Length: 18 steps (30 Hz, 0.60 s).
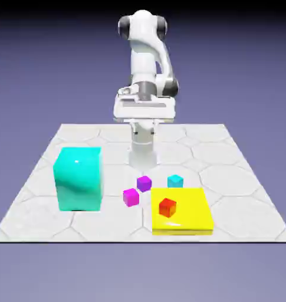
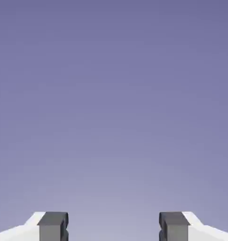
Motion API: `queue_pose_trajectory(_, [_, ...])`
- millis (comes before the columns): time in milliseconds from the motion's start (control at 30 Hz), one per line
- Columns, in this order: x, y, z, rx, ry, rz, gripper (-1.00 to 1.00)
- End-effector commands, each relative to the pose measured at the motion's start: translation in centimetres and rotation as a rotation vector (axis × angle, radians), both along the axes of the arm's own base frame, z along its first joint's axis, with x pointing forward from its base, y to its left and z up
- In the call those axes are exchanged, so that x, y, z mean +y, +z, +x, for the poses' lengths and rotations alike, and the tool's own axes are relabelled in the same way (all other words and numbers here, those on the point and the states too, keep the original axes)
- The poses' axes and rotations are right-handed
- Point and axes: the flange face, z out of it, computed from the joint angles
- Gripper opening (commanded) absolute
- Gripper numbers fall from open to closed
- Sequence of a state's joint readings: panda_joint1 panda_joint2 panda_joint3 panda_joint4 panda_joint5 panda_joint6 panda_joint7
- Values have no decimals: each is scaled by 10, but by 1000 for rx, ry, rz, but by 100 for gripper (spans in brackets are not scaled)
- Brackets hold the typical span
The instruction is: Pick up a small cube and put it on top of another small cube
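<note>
- Exterior view, table [image 1: 239, 194]: small cyan cube [image 1: 176, 180] near the middle, just behind the far edge of a flat yellow slab [image 1: 192, 215].
- Same view: red cube [image 1: 167, 207] on the slab; purple cube [image 1: 144, 183] and magenta cube [image 1: 131, 197] close together to the slab's left, apart from the cyan cube.
- Large cyan block [image 1: 78, 179] at the exterior view's left, well apart from the small cubes.
- White arm [image 1: 146, 65] folded high at the far edge; its claw cannot be made out here.
- Hand view only: claw [image 2: 113, 227] spread wide, nothing between the grey fingertips [image 2: 53, 226]; plain violet backdrop fills the rest, no cubes.
</note>
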<state>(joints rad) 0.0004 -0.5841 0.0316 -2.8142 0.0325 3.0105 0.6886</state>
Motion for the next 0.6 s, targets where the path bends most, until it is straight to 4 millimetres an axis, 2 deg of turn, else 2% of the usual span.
queue_pose_trajectory(0, [5,0,-3,14,27,-24,0])
queue_pose_trajectory(300, [45,-12,-28,137,292,-226,0])
queue_pose_trajectory(567, [77,-35,-54,243,555,-382,0])
